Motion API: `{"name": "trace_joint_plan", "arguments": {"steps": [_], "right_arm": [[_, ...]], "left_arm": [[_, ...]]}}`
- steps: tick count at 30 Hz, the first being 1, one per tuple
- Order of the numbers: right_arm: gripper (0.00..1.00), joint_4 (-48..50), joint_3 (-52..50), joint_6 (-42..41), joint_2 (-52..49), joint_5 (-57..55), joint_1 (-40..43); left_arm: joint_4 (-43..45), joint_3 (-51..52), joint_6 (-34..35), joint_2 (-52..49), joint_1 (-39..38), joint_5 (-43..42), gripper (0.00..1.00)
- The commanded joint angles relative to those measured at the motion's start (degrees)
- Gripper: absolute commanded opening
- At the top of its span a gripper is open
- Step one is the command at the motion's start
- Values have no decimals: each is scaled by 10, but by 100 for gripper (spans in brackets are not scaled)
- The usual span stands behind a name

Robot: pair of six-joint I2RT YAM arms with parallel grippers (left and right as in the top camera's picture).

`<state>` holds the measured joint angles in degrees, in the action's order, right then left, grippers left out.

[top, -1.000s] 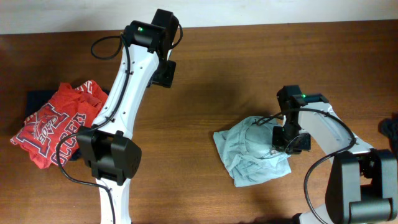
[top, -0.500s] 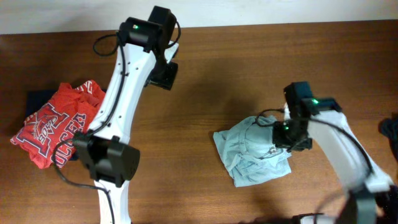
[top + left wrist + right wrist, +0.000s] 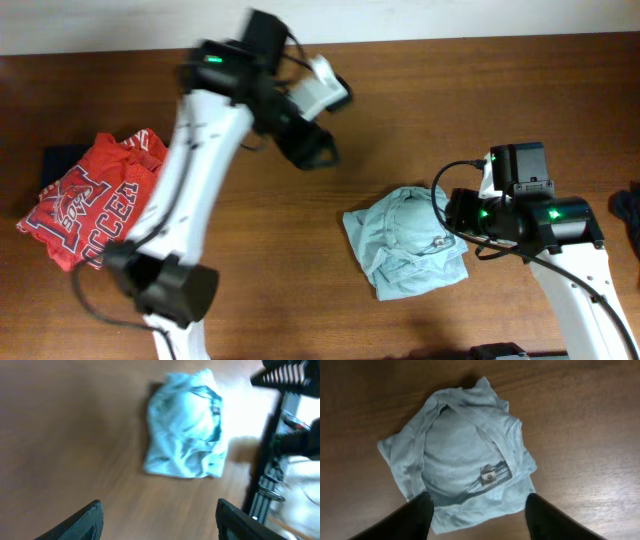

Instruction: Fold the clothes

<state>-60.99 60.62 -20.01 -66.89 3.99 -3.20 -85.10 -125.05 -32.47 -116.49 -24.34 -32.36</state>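
The clothes include a pale grey-teal T-shirt (image 3: 405, 243), crumpled in a small heap on the brown table right of centre, collar and label facing up. It shows whole in the right wrist view (image 3: 460, 450) and far off in the left wrist view (image 3: 185, 425). My right gripper (image 3: 458, 215) hovers over the heap's right edge, open, its fingers (image 3: 415, 515) straddling the shirt's near hem with nothing gripped. My left gripper (image 3: 312, 150) hangs open and empty above bare table, up and left of the T-shirt, blurred in the overhead view; its midpoint (image 3: 159, 510) is over wood.
A red "SOCCER" shirt (image 3: 90, 200) lies bunched at the far left on a dark navy garment (image 3: 60, 158). Another dark cloth (image 3: 630, 210) pokes in at the right edge. The right arm's body (image 3: 282, 440) stands just right of the T-shirt.
My right gripper has opened, let go of the T-shirt and risen straight up. The left arm has swung right toward the T-shirt, its jaws widening.
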Motion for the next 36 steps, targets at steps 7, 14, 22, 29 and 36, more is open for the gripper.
{"name": "trace_joint_plan", "arguments": {"steps": [7, 14, 22, 29, 36], "right_arm": [[21, -1, 4, -69, 1, -16, 0], [20, -12, 4, -69, 1, -17, 0], [20, -12, 4, -69, 1, -20, 0], [23, -14, 4, -69, 1, -34, 0], [40, -23, 4, -69, -15, -49, 6]], "left_arm": [[32, 101, -31, -137, -148, 0, 59], [31, 101, 1, -224, -197, 6, 58], [17, 93, 61, -258, -193, 29, 50], [-117, -20, 61, -255, -153, 28, 50], [-97, -103, 78, -240, -120, 24, 65]]}}
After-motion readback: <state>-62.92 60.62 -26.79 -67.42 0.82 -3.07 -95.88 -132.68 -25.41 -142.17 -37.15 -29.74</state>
